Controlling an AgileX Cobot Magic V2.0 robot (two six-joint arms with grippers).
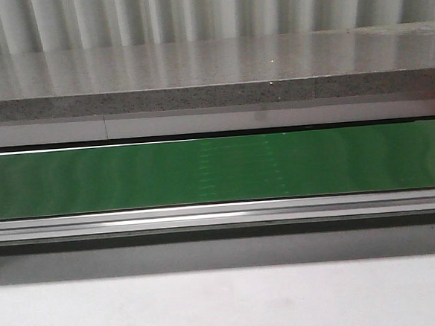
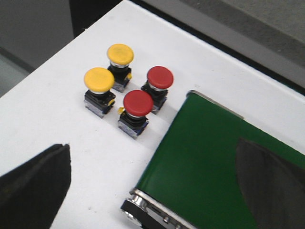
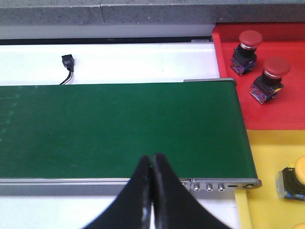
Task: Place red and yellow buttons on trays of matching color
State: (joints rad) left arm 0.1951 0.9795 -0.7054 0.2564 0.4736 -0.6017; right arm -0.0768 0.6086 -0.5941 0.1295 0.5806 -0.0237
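My left gripper [image 2: 152, 191] hangs open and empty above four tightly clustered buttons, two yellow buttons [image 2: 99, 80] and two red buttons [image 2: 138, 102], beside the green belt [image 2: 205, 152], so I risk toppling a neighbour, while my right gripper [image 3: 152, 167] sits closed.

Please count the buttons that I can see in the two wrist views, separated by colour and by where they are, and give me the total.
Red buttons on the white table: 2
Yellow buttons on the white table: 2
Red buttons on the red tray: 2
Yellow buttons on the yellow tray, both cut off by the picture edge: 2
Total: 8
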